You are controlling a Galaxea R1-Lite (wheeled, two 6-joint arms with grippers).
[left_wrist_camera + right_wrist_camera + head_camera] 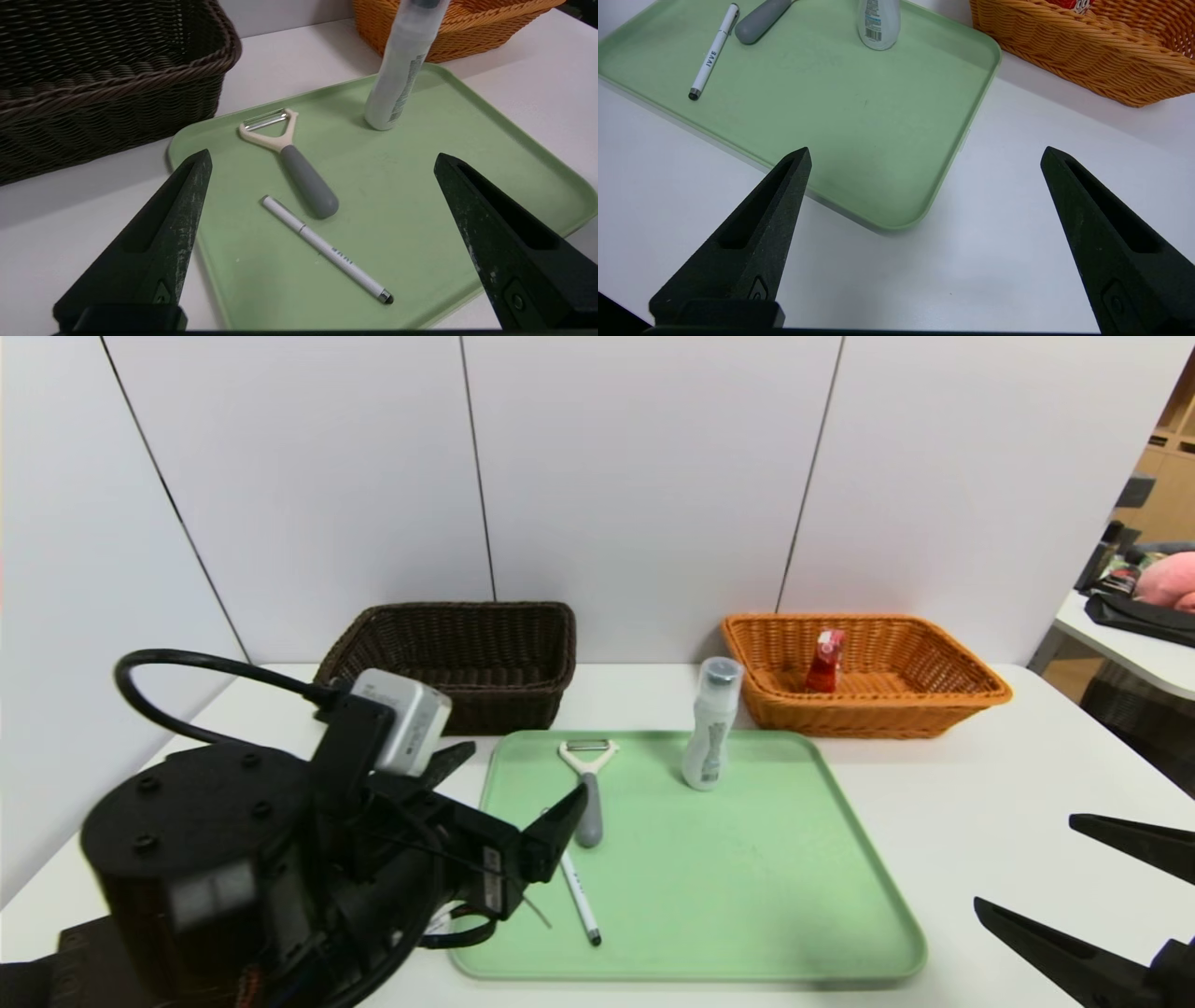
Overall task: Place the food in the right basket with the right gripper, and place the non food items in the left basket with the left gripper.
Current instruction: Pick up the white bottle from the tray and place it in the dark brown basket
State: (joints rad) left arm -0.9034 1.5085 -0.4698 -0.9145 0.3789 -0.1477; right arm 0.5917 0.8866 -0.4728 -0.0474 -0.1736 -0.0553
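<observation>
Here, the white table [980,784] carries everything, and I take the green tray [747,896] at its middle as my landmark. Beyond the tray's far left corner sits the dark brown basket [467,653], close to the tray's edge; beyond its far right corner sits the orange basket [868,677], with a red packet [826,661] standing inside it.

My left gripper [509,789] hangs over the tray's left edge, its jaws spread wide and holding nothing; from its wrist I see the fingers [159,238] framing the things on the tray. My right gripper [1092,887] hovers above bare table off the tray's near right corner, jaws likewise wide apart and empty.

On the tray, a pale bottle [711,723] stands upright near the far edge, on the side toward the orange basket. A peeler [588,789] with a cream head and grey handle lies flat in the far left part of the tray, blade toward the brown basket. A white pen [579,896] lies just beside the peeler's handle, reaching toward the tray's near edge; whether they touch I cannot tell.
</observation>
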